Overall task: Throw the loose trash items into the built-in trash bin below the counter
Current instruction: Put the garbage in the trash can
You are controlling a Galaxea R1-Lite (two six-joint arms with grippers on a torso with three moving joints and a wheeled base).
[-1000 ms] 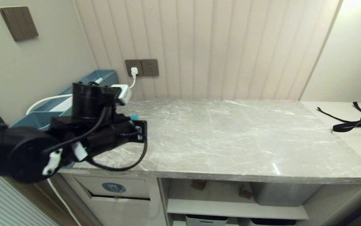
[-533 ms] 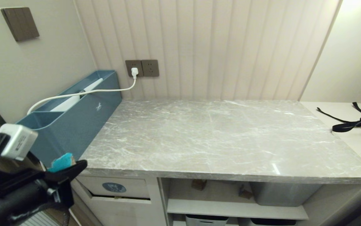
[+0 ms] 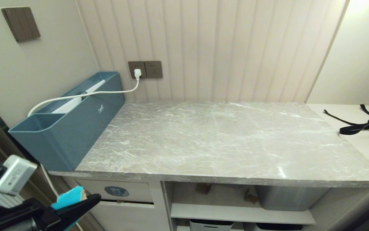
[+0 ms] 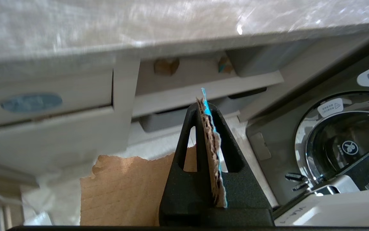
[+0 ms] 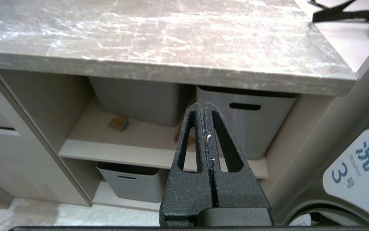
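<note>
We see the left end effector [image 3: 85, 200] low at the left, below the counter's [image 3: 223, 144] front edge and just left of the bin flap [image 3: 117, 191]. Its fingers are pressed together on a cardboard scrap [image 3: 70, 198] with a teal face; in the left wrist view the scrap [image 4: 211, 150] stands on edge between the fingers [image 4: 184, 138], its teal side toward one of them and its tip poking out past the fingertips. Above and behind the end effector sits a blue organizer [image 3: 72, 123] at the counter's left end, with a white cable [image 3: 85, 94] running over it to a wall socket [image 3: 137, 69].

Ahead of the left end effector and slightly to its right is the bin, a beige panel with a blue oval sticker [image 3: 116, 191]; a dark gap shows along the flap's lower edge. Further right of it, on the open shelf [image 3: 242, 213] under the counter, lie two more scraps: a brown chunk [image 3: 202, 188] and a smaller piece [image 3: 250, 196] beside a grey tub [image 3: 290, 197]. More tubs sit on the level below.

The right end effector [image 5: 205, 107] is outside the head view. Its own camera shows the fingers shut flat against each other with nothing between them, held off in front of the shelf and the tub [image 5: 247, 122], with one scrap [image 5: 119, 123] ahead of it and to the side.

At the far right a black strap [image 3: 351, 126] lies on a pale surface beside the counter.
</note>
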